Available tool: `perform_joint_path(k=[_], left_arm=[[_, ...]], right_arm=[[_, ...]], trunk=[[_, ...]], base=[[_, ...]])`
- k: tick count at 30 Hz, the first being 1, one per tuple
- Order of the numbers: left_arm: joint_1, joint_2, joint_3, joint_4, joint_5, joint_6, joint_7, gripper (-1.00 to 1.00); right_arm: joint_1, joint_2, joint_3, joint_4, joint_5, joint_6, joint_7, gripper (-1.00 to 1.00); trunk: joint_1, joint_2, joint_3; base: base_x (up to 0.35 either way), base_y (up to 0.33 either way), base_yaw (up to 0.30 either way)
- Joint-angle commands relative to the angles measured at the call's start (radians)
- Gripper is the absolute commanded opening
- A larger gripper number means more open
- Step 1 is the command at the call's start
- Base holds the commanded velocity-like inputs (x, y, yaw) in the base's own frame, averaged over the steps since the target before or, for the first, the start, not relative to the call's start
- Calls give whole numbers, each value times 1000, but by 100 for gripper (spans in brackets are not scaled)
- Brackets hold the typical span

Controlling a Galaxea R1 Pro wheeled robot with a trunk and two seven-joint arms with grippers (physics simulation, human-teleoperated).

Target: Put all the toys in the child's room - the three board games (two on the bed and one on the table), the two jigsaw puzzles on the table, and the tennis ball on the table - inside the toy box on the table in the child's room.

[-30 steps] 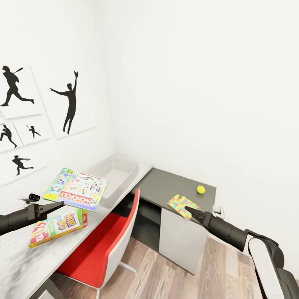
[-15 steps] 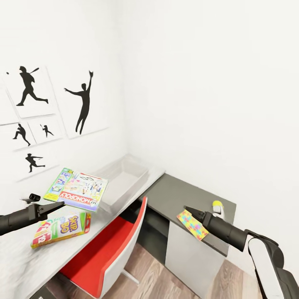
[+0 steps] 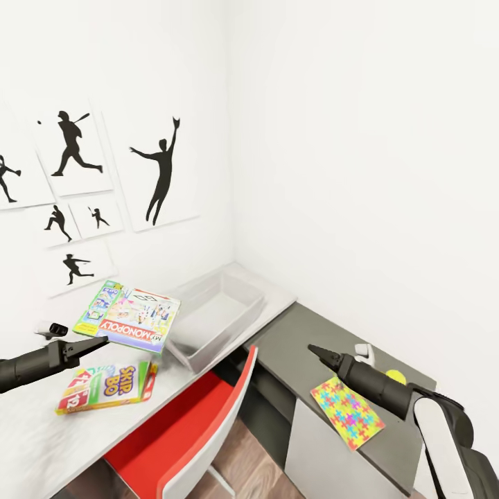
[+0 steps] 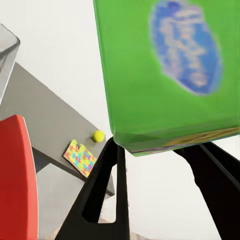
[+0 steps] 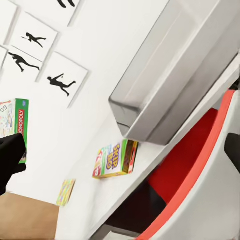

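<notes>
Two arms reach forward over a desk in a white corner room. At far left the wall carries black player silhouettes [image 3: 161,171]. Below them the left gripper [image 3: 97,340] is clamped on the Monopoly box [image 3: 129,315], holding it flat in the air above the pale table [image 3: 41,423]; the left wrist view shows the box's green underside [image 4: 165,70] pinched between the two dark fingers [image 4: 107,192]. Under the held box the Skip-Bo box [image 3: 107,386] lies flat on the table, near its front edge. Just right of both sits the toy box [image 3: 218,319], a grey translucent bin, on the table's far end by the corner; the right wrist view shows its sloping wall [image 5: 175,85] with the Skip-Bo box [image 5: 116,159] beyond it and another thin patterned square [image 5: 66,192] further along the table. The red-and-white chair [image 3: 187,430] stands pushed in below the table edge. Further right is the lower dark section of the desk [image 3: 305,346], where one jigsaw puzzle [image 3: 346,412] lies flat near the front edge. The right gripper [image 3: 315,351] hangs above that section, apart from the puzzle; I cannot tell whether its jaws are parted. Beside the right arm the tennis ball [image 3: 396,376] rests on the dark top near the wall, next to a small white object [image 3: 365,353].
</notes>
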Motion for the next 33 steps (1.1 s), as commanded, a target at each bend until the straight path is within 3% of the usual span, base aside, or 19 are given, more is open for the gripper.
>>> perform_joint_path(k=[1,15,33], left_arm=[[-1,0,-1,0,1,10,-3,-100],[-1,-1,-2,0,1,10,-3,-100],[-1,-1,-2,0,1,10,-3,-100]], right_arm=[[-1,0,-1,0,6,4,6,100],[-1,0,-1,1,6,4,0,100],[-1,0,-2,1,6,4,0,100]], trunk=[[1,-2,-2],[1,-2,-2],[1,-2,-2]], base=[[232,-179,291],[212,-112,264],[232,0,17]])
